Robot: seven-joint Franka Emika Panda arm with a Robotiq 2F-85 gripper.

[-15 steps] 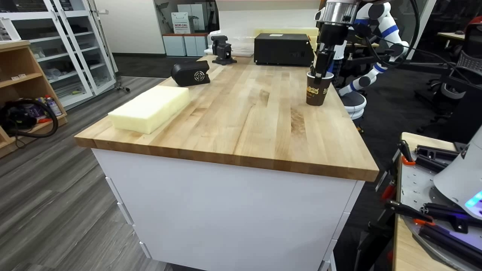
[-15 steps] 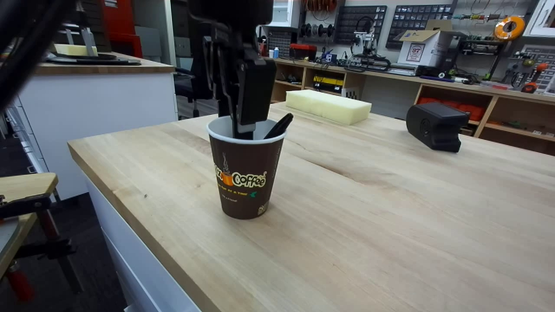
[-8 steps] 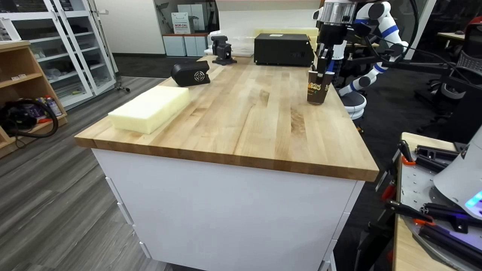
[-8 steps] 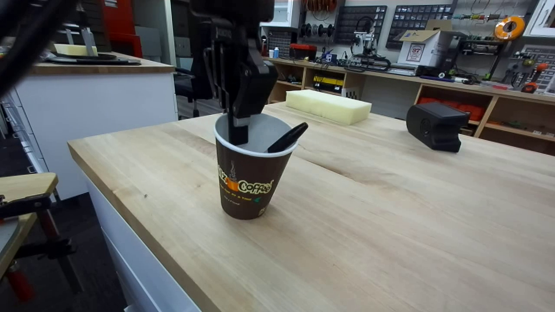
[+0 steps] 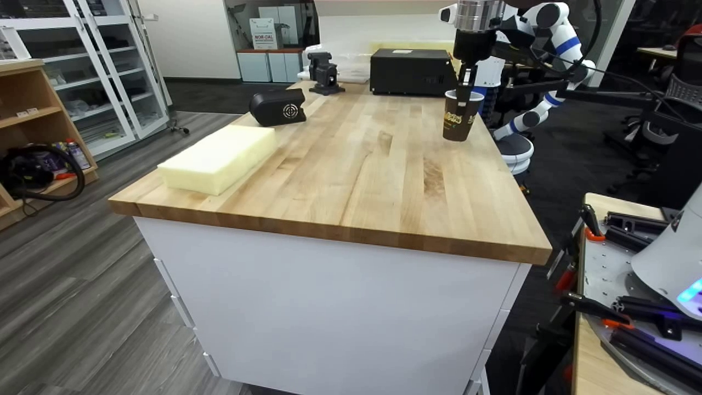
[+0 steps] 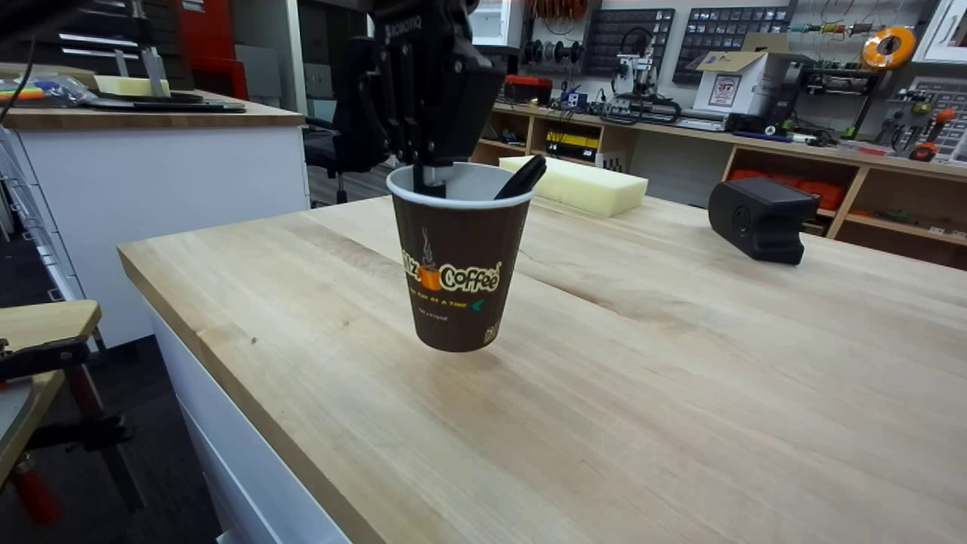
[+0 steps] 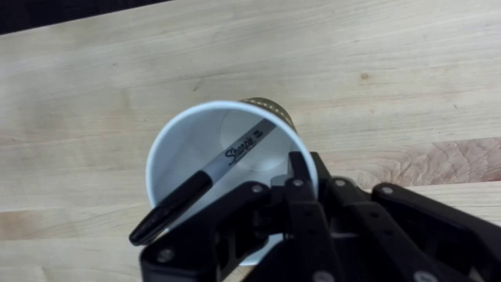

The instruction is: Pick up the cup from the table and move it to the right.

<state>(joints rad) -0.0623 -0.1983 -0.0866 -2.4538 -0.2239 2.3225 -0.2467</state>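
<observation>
The cup (image 6: 459,276) is dark brown with a pale rim and coffee lettering. It hangs slightly above the wooden table (image 6: 642,393), leaning a little, with a faint shadow beneath it in an exterior view. My gripper (image 7: 309,164) is shut on the cup's wall at the rim, one finger inside the cup and one outside. A black-capped marker (image 7: 174,207) leans inside the cup, its cap sticking out over the rim. In an exterior view the cup (image 5: 459,119) is near the table's side edge. The outer finger is hidden behind the cup in an exterior view.
A pale yellow foam slab (image 5: 219,159) and a black rounded device (image 5: 277,107) lie across the table from the cup. Farther back are a black stand (image 5: 324,74) and a large black box (image 5: 414,71). Another white arm (image 5: 567,41) stands beyond the table's side.
My gripper's fingers have come together on the cup's wall. The cup stood on the table, then tipped with its base still down; now it is lifted off and shifted slightly.
</observation>
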